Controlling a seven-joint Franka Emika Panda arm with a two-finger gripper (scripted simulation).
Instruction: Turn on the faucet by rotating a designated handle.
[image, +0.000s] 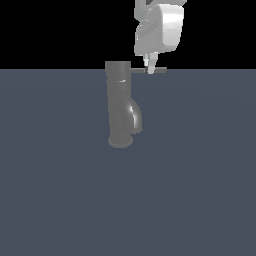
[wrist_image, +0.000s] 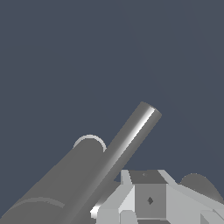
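The faucet (image: 120, 107) is a dark grey upright cylinder with a flared base and a short curved spout (image: 135, 117) bulging toward the exterior view's right. The handle (image: 159, 71), a thin grey rod, sticks out from the top cap toward the exterior view's right. My gripper (image: 149, 68) comes down from above, its fingertips close together and resting at the middle of the rod, not clearly clamped around it. In the wrist view the handle (wrist_image: 133, 135) runs diagonally with the faucet body (wrist_image: 65, 179) beside it. My gripper (wrist_image: 148, 203) sits at the frame's edge.
The faucet stands on a flat blue-grey floor (image: 200, 190) that fills the lower part of the exterior view. The white arm link (image: 161, 27) hangs above the handle against a black background.
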